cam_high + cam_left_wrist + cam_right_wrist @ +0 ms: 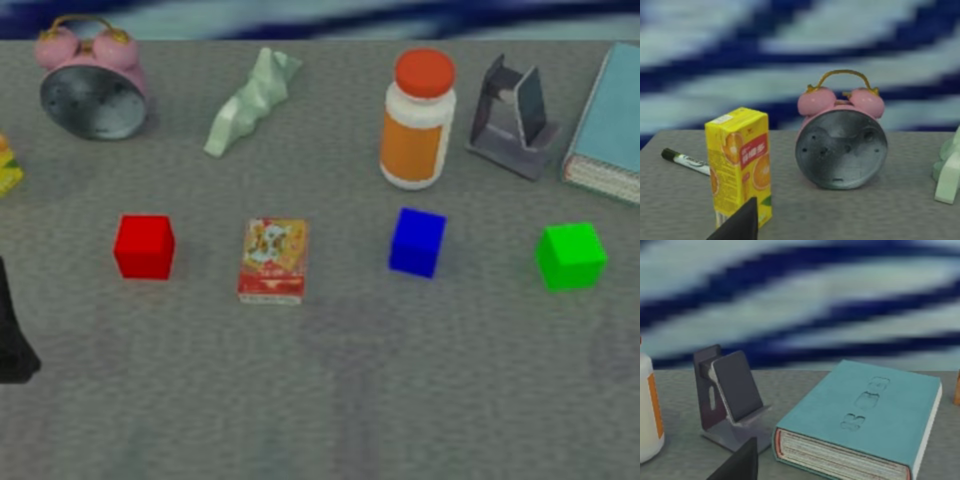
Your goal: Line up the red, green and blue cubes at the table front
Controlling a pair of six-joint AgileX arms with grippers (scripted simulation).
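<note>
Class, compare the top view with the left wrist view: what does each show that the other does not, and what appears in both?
Only the top view shows the red cube, blue cube and green cube, the printed card box, the orange-capped bottle, the phone stand and the teal book. Only the left wrist view shows a marker pen. Both share the pink alarm clock, the yellow juice carton and the grey table.

The wide grey worktop (330,400) looks matt and rough, speckled like carpet. The small red cube (144,246), blue cube (417,242) and green cube (571,256) are smooth, plain and matt. The round pink alarm clock (841,145) shows a dull grey metal-like back, and the flat red-and-yellow box (273,261) looks like printed card.
</note>
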